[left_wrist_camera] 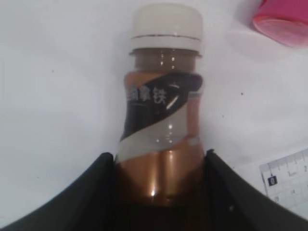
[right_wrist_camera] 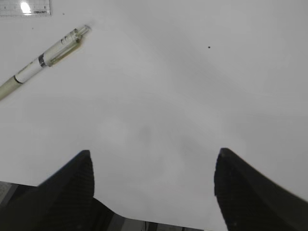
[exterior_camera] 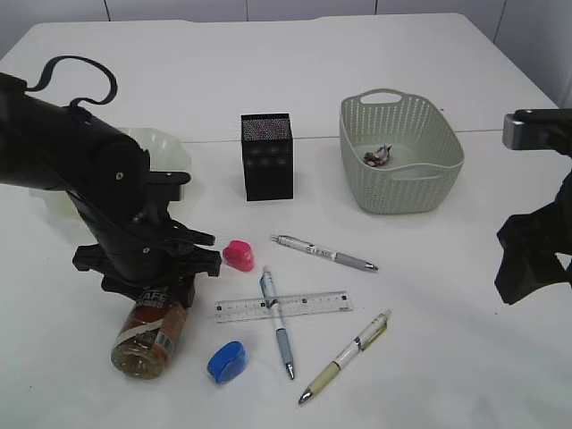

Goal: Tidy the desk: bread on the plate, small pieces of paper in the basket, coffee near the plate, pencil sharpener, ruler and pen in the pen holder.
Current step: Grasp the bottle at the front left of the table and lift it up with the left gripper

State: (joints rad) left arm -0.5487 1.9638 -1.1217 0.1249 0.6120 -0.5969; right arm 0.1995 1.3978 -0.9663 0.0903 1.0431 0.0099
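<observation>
Brown coffee (left_wrist_camera: 161, 139) between left gripper (left_wrist_camera: 159, 192) fingers

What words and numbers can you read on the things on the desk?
"AFE": on the coffee bottle, first letter hidden by the left hand.
"0": ruler's end in the left wrist view; "1" and "2" follow.
White label characters on the bottle: "拿铁" (latte) at the end.
Pens: print too small.

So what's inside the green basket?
A small crumpled scrap, probably paper, lies on the floor of the basket. The near wall hides part of the floor, so anything tucked against it can't be seen.
</observation>
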